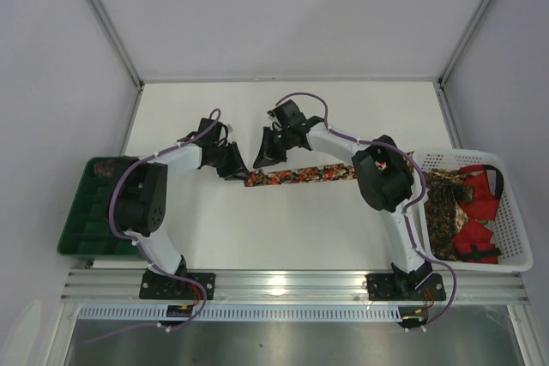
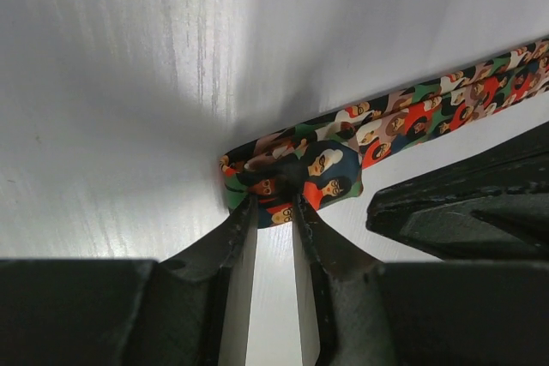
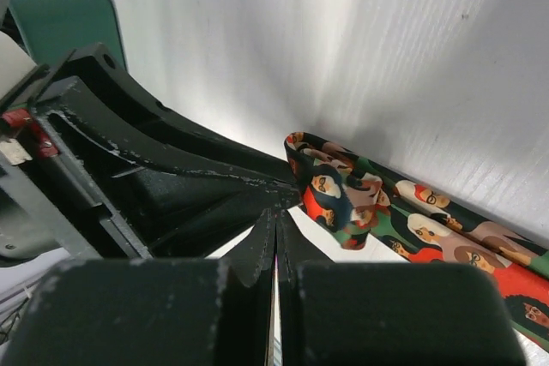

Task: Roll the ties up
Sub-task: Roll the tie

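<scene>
Now my left jaws pinch the folded end of the patterned tie (image 2: 300, 169), which lies stretched across the white desk (image 1: 343, 117); my right jaws are closed on nothing, tips just beside that fold.

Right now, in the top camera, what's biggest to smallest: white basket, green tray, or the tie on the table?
1. white basket
2. green tray, partly hidden by the left arm
3. tie, long but thin
</scene>
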